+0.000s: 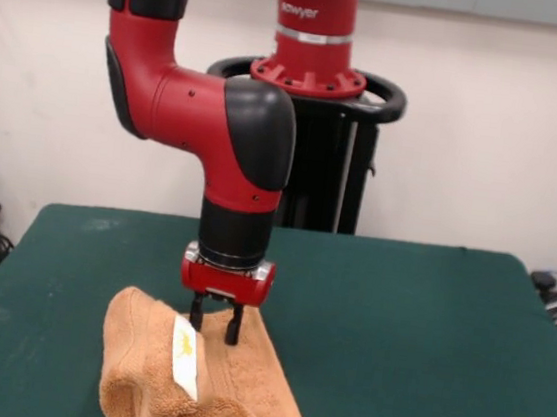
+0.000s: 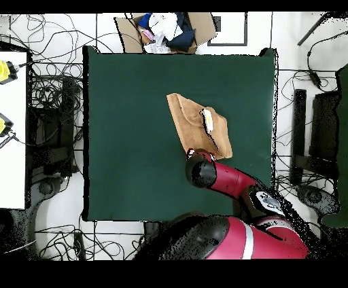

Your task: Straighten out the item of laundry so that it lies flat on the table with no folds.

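The item of laundry [image 1: 228, 389], an orange-tan towel, lies folded over on itself near the front of the green table [image 1: 426, 326], with a thick rolled fold along its left side. Its white label [image 1: 185, 357] faces up. My gripper [image 1: 214, 326] points straight down at the towel's far edge. It is open, and both fingertips rest on or just above the cloth. In the overhead view the towel [image 2: 194, 122] lies right of the table's [image 2: 129, 122] middle, and the arm's wrist [image 2: 201, 170] hides the gripper.
A cardboard box of clothes [image 2: 166, 30] sits past the table's far edge in the overhead view. Cables lie on the floor around the table. A white surface [image 2: 12, 122] stands to the left. The black pedestal [image 1: 328, 174] rises behind the table.
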You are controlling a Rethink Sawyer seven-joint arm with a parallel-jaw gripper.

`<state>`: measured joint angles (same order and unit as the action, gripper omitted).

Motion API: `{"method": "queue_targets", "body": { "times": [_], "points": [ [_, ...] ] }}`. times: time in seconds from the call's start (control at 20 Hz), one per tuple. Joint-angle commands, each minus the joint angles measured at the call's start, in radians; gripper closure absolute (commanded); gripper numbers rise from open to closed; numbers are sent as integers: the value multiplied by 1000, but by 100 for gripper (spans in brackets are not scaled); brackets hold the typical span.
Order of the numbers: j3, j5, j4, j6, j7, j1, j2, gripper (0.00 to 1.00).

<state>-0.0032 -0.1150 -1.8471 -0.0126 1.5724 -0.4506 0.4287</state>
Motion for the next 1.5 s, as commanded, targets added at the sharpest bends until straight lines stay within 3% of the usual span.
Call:
{"method": "queue_targets", "body": {
  "times": [0.05, 1.2, 1.5],
  "points": [
    [196, 74, -32, 17, 245, 11, -173, 100],
    [135, 146, -148, -55, 242, 90, 37, 100],
    [91, 199, -202, -142, 262, 157, 165, 100]
  ]
}}
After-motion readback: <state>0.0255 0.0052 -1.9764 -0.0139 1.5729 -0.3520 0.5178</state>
